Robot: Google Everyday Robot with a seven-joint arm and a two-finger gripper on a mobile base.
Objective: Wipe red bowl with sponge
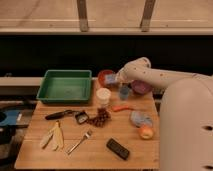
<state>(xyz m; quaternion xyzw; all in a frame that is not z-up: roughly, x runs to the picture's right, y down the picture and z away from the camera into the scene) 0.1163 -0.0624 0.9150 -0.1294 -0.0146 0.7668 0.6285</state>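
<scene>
The red bowl (104, 77) stands at the back of the wooden table (35, 150), just right of the green tray. My gripper (115, 78) reaches in from the right and sits at the bowl's right rim. It is shut on a small light-blue sponge (111, 78), which is held over the bowl's right side. The white arm (150, 76) hides the space behind the bowl's right edge.
A green tray (65, 86) sits back left. A white cup (103, 95), blue cup (124, 92) and purple bowl (141, 88) crowd near the arm. On the table lie an orange carrot (121, 107), an apple (146, 131), a black remote (118, 148), a fork (80, 141) and a banana (54, 136).
</scene>
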